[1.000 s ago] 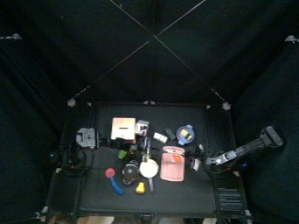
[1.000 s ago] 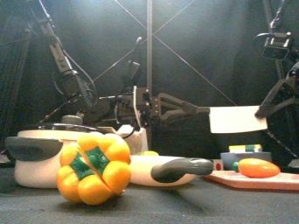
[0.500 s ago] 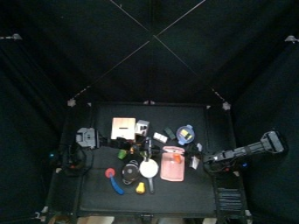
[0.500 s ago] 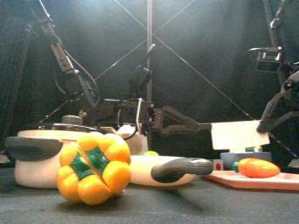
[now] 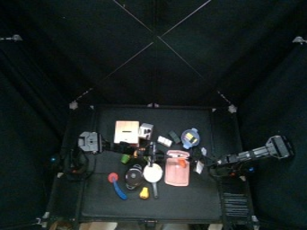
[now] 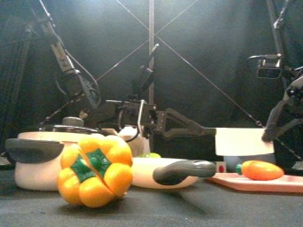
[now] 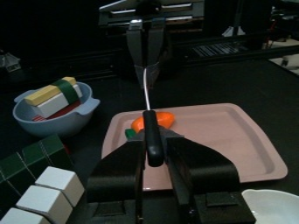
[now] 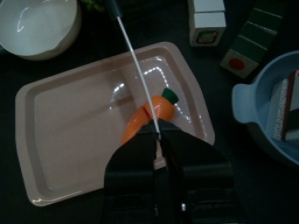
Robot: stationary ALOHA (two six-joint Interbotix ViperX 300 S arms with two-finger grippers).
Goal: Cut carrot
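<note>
Lowered since the earlier frame, the white knife blade [image 6: 243,142] is now held just above the carrot [image 7: 152,122] at lower right, so cutting is judged imminent. The left gripper [image 7: 149,156] is clamped on its black handle; the right gripper [image 8: 158,144] seems closed on its far end. The stubby, glossy orange carrot is laid on the smooth pink rimmed board [image 7: 228,140].

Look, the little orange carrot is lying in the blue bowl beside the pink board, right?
Not quite. The carrot is lying on the pink board, not in the blue bowl beside it. That bowl holds yellow and green blocks. The left wrist view shows this plainly.
</note>
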